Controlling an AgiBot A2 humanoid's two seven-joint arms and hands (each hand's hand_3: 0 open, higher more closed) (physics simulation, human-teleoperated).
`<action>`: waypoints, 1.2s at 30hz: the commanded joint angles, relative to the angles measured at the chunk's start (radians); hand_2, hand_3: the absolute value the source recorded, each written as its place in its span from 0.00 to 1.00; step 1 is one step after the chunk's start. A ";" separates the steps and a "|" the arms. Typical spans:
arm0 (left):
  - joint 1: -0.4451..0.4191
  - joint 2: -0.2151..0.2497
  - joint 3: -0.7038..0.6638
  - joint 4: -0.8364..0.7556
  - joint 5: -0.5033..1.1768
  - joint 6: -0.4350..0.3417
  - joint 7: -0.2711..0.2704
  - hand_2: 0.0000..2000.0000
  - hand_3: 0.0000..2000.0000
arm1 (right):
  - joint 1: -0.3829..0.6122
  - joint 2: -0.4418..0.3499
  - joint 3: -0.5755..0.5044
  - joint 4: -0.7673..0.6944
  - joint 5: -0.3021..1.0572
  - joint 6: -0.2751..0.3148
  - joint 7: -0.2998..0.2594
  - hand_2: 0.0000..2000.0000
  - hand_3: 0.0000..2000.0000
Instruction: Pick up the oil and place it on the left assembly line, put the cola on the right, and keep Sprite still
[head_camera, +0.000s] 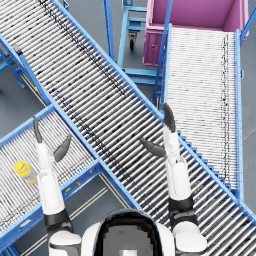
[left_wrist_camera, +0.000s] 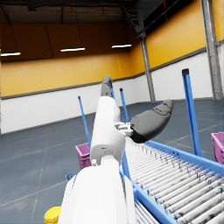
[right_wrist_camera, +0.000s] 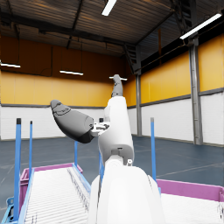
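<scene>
The oil bottle (head_camera: 24, 171), yellow with a yellow cap, lies on the left conveyor (head_camera: 15, 200), just left of my left forearm. Its cap (left_wrist_camera: 52, 215) peeks in at the edge of the left wrist view. My left hand (head_camera: 47, 147) (left_wrist_camera: 133, 118) is raised above that conveyor, fingers apart and holding nothing. My right hand (head_camera: 165, 137) (right_wrist_camera: 89, 120) hovers over the middle diagonal conveyor (head_camera: 100, 95), also spread and holding nothing. No cola or Sprite shows in any view.
The right conveyor (head_camera: 200, 90) runs back to a pink bin (head_camera: 200, 15). Blue rails and posts (head_camera: 108, 25) frame every line, with floor gaps between them. More pink bins (left_wrist_camera: 83, 155) (right_wrist_camera: 188, 190) show in the wrist views.
</scene>
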 joint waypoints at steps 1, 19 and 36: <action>0.089 -0.005 0.122 -0.003 0.000 0.000 0.000 0.00 0.00 | -0.008 0.000 -0.098 0.025 0.000 0.000 0.000 0.00 0.00; 0.034 -0.026 0.255 -0.005 -0.229 0.040 0.040 0.00 0.00 | -0.147 0.114 -0.041 0.026 -0.133 0.040 -0.040 0.00 0.00; -0.041 -0.078 0.388 -0.013 -0.573 0.100 0.099 0.00 0.00 | -0.310 0.287 0.058 0.037 -0.330 0.098 -0.100 0.00 0.00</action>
